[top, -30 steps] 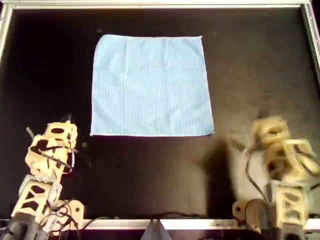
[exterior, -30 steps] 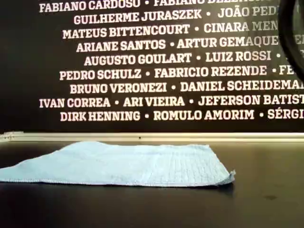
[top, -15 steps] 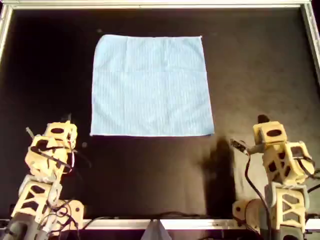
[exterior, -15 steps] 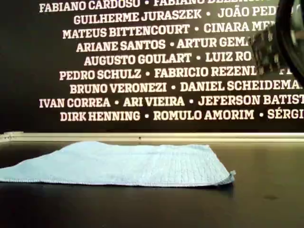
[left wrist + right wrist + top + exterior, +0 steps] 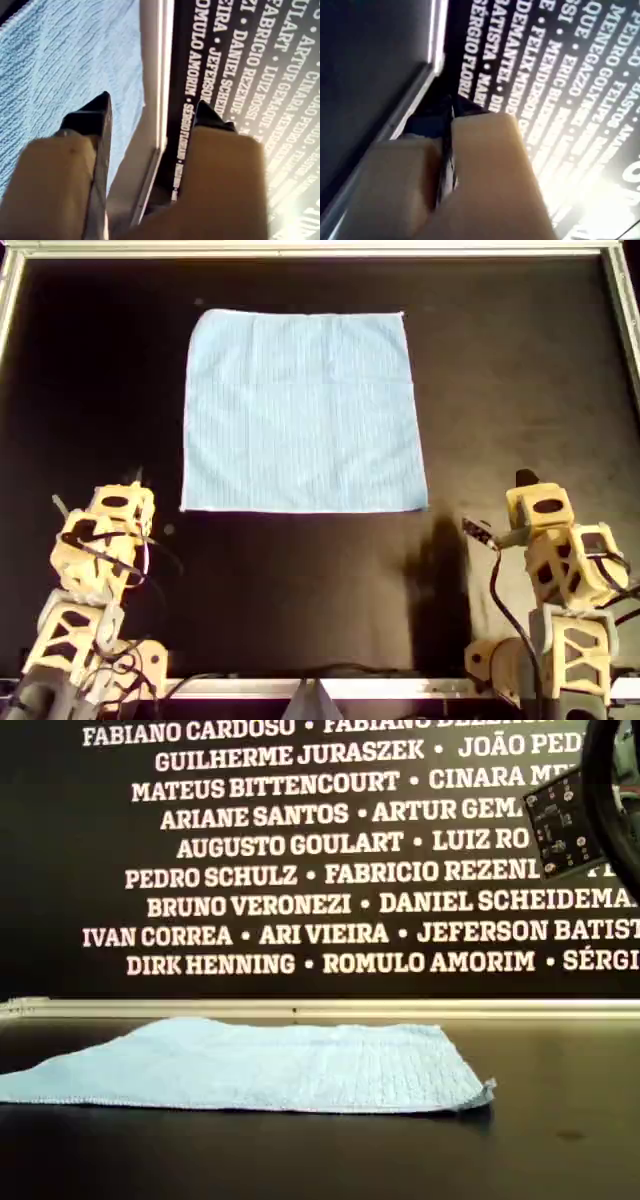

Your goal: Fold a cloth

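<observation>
The flat black table (image 5: 300,580) fills the overhead view, edged by a thin silver metal rail (image 5: 320,248) along its far side. It gives a plain dark ground against which a pale fabric reads clearly.

The light blue, thin, square cloth with faint ribbed stripes (image 5: 303,410) lies spread open and unfolded on the far half of the table, about centred between the overhead view's left and right, well apart from both arms. Lying flat with all four edges free, it seems laid out so that either near corner can be pinched and carried over; no fold has been made yet. In the exterior view its right near corner (image 5: 485,1092) curls up slightly.

The tan lattice-framed left arm (image 5: 85,570) stands at the overhead view's near left, the matching right arm (image 5: 565,580) at its near right, flanking the cloth, probably so each can take one near corner.

The left gripper (image 5: 152,112) has its dark-tipped jaws spread apart around nothing, pointing toward the cloth and far rail. The right gripper (image 5: 451,112) has its jaws pressed together, empty, aimed at bare table and the lettered black back wall (image 5: 330,850).
</observation>
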